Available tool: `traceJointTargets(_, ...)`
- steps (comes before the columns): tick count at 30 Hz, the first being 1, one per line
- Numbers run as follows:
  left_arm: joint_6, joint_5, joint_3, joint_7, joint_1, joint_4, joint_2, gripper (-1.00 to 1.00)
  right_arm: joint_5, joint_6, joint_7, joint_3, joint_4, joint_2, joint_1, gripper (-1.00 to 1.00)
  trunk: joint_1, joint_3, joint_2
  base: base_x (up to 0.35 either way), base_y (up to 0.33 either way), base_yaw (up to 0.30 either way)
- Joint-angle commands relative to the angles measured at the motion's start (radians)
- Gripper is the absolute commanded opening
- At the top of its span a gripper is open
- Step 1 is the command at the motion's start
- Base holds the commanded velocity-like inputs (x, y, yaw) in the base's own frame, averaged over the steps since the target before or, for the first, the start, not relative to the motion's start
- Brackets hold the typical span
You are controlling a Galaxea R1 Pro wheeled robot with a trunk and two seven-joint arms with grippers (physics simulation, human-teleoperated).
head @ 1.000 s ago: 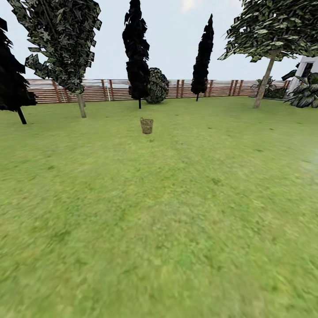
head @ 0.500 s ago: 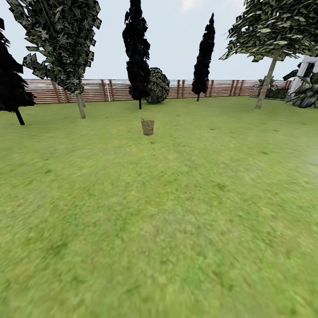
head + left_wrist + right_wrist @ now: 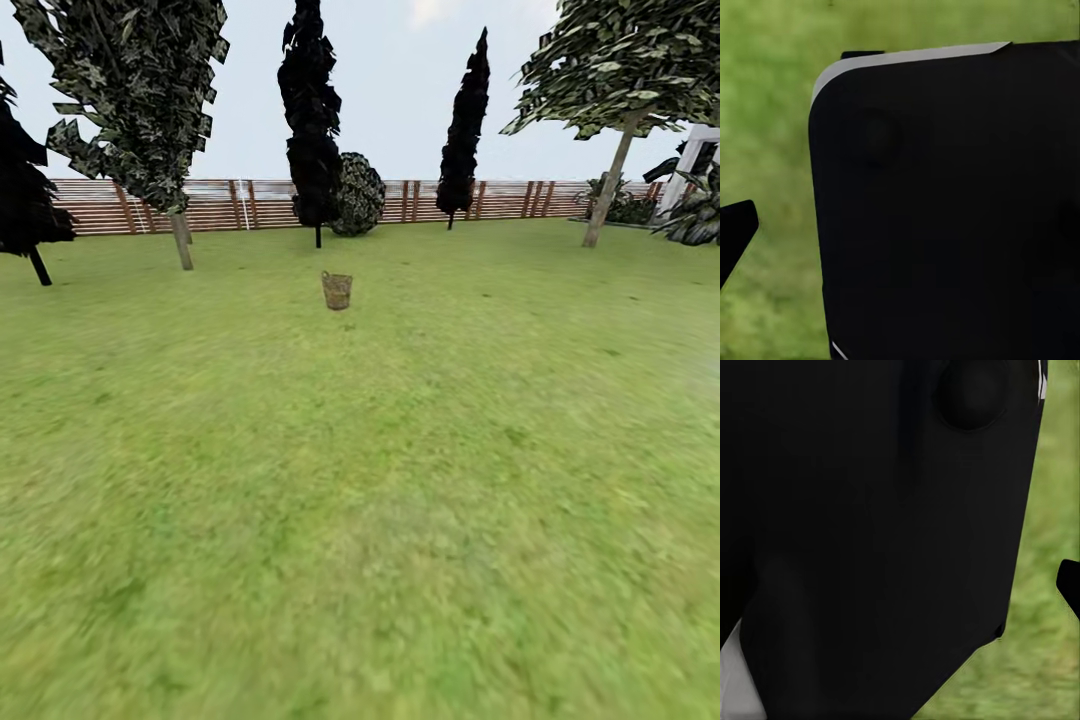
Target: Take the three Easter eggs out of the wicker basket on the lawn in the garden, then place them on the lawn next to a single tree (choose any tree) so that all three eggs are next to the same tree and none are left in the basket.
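Observation:
The wicker basket stands small and far off on the lawn, straight ahead in the head view. From here its inside is hidden, so the Easter eggs are hidden. A tree with a leaning grey-brown trunk rises at the far right, and another tree stands at the far left. In the left wrist view a dark fingertip pokes in beside a black robot body panel, over grass. In the right wrist view a dark fingertip shows beside a black panel.
Two dark narrow conical trees and a round bush stand behind the basket, before a wooden fence. A broad-leaved dark plant and a white structure sit at the far right. Open grass stretches between me and the basket.
The whole head view has shifted: the basket and trees sit slightly lower and larger, so the camera has moved forward. The things themselves have not moved.

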Motion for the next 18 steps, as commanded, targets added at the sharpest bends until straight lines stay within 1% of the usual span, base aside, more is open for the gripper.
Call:
traceJointTargets(1, -0.003, -0.002, -0.001, -0.002, -0.001, 0.001, 0.0, 1.0, 0.001, -0.003, 0.0, -0.001, 0.001, 0.0, -0.001, 1.0, 0.001, -0.001, 0.0, 0.334, 0.109, 0.0)
traceJointTargets(18, -0.003, -0.001, -0.001, -0.002, -0.001, 0.001, 0.0, 1.0, 0.001, -0.003, 0.0, -0.001, 0.001, 0.0, -0.001, 1.0, 0.001, -0.001, 0.0, 0.334, 0.109, 0.0)
